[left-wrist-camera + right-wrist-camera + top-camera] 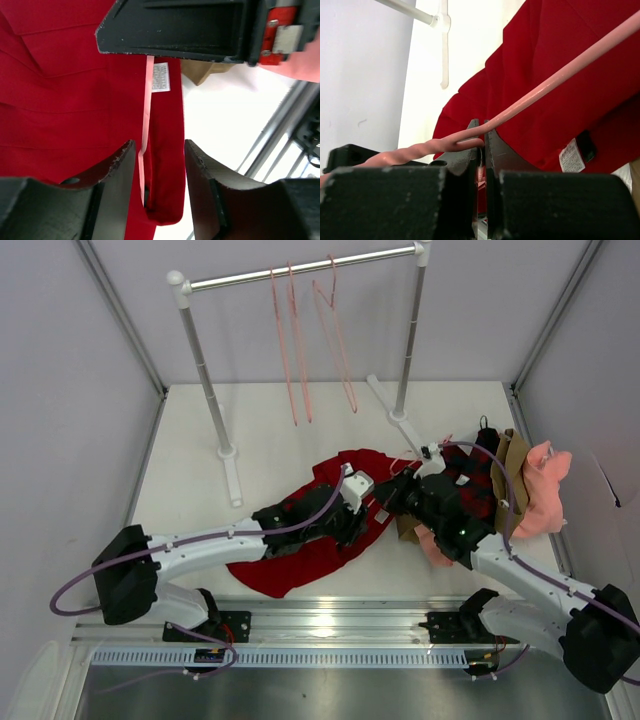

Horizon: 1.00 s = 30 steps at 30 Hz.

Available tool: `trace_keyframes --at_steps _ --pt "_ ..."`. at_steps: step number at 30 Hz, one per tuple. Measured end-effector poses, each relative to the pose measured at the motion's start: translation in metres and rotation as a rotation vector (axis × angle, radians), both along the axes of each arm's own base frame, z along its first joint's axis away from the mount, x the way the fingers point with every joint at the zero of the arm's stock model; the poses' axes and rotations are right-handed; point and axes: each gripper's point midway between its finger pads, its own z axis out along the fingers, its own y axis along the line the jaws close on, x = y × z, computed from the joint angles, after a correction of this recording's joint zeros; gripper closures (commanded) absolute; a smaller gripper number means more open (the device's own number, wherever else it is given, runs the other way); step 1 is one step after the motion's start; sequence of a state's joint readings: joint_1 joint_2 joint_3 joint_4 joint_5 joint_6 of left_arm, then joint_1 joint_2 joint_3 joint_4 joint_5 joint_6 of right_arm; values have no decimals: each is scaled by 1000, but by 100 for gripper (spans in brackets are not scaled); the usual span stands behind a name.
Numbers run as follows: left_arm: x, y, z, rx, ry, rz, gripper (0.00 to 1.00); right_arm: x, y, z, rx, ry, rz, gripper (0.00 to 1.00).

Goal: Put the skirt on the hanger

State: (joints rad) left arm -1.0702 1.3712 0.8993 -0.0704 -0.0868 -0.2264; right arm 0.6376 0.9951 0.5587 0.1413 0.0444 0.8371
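Observation:
The deep-red skirt (pixel 315 540) lies spread on the table between the two arms. My right gripper (pixel 481 131) is shut on the salmon-pink hanger (pixel 555 77) near its twisted neck, holding it over the skirt (pixel 570 110). My left gripper (pixel 159 145) is open, its fingers on either side of a folded edge of the skirt (pixel 167 165) and of the hanger wire (pixel 146 115) that runs into that fold. A white label (pixel 160 77) shows on the skirt. In the top view the two grippers meet over the skirt's right edge, the left (pixel 358 508) beside the right (pixel 395 495).
A clothes rack (pixel 300 270) stands at the back with three more pink hangers (pixel 298 350) on its rail. A red-and-black plaid garment (pixel 468 472), a brown one (pixel 516 462) and a salmon-pink one (pixel 545 490) lie piled at the right. The walls are close.

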Motion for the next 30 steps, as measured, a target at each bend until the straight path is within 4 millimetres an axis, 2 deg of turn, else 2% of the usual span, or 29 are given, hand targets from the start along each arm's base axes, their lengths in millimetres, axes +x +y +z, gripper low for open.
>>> trace_keyframes --at_steps 8,9,11,13,18,23,24,26,27,30 --pt "8 3 -11 33 -13 43 56 4 10 6 3 2 24 100" --pt "9 3 -10 33 -15 45 63 4 11 6 5 1 27 100" --pt "11 2 -10 29 -27 49 72 4 12 6 4 2 30 100" --pt "14 2 -10 30 -38 52 77 4 13 6 2 4 34 100" --pt "17 0 -14 31 -48 50 99 3 14 2 -12 11 48 100" --pt "18 0 -18 22 -52 53 100 4 15 -1 -21 17 54 99" --pt "19 1 -18 18 -51 58 100 4 16 -2 -23 20 56 82" --pt "20 2 -21 0 -35 60 100 4 17 -3 -20 25 59 60" --pt "21 3 -22 -13 -26 66 100 3 19 -3 -17 29 65 46" --pt "25 11 -21 -48 -4 85 100 1 21 -3 -20 30 86 33"
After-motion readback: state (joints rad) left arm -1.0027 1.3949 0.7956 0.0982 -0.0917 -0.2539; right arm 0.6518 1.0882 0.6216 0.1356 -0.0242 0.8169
